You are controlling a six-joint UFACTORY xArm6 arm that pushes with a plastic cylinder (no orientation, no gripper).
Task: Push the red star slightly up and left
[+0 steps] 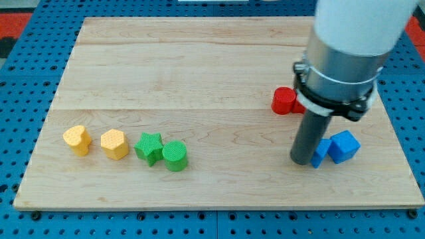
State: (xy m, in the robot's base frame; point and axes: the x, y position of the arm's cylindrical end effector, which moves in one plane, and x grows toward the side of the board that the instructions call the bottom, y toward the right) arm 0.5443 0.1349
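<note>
Red star (312, 106) mostly hidden behind arm, bare board (199, 73) up-left

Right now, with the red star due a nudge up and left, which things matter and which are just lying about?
In the job:
- red block, partly behind the arm, shape unclear
- my tip, below it

Lying about:
- two blue blocks beside my tip
- yellow heart
- yellow block
- green star
- green cylinder

A pale wooden board (166, 73) rests on blue pegboard (26, 79).
</note>
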